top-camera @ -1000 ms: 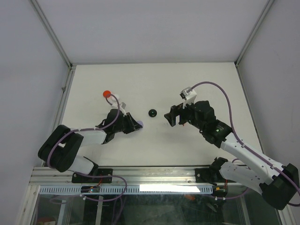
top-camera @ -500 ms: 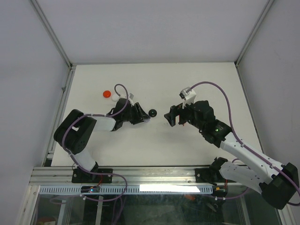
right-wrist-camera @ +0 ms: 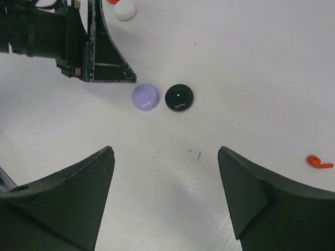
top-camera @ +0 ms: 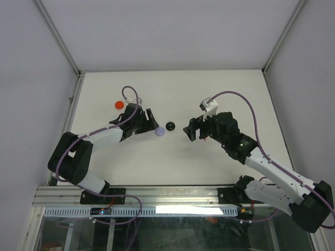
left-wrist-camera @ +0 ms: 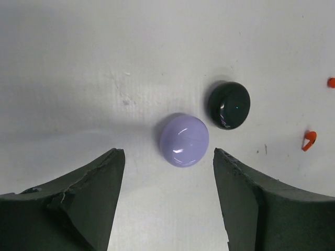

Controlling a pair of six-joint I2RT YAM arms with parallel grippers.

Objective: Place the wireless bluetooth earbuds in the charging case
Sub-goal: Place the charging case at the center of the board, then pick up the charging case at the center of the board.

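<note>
A lavender round charging case (left-wrist-camera: 183,140) lies shut on the white table, just ahead of my left gripper (left-wrist-camera: 167,152). That gripper is open, its fingers apart from the case and holding nothing. A black round case (left-wrist-camera: 229,104) sits almost against the lavender one, to its right. Two small red earbuds (left-wrist-camera: 309,140) lie further right in the left wrist view. From the top, the lavender case (top-camera: 159,132) and black case (top-camera: 170,125) lie between my left gripper (top-camera: 153,125) and right gripper (top-camera: 187,130). The right gripper (right-wrist-camera: 166,150) is open over bare table, with one red earbud (right-wrist-camera: 319,162) to its right.
A red round case (top-camera: 119,104) lies at the left by the left arm's wrist, and a white one (right-wrist-camera: 125,10) shows beside it in the right wrist view. White walls close in the table (top-camera: 225,94) at the back and on both sides.
My left gripper carried the lavender case up and right to the black case, then opened and let it go. The right arm has not moved.
</note>
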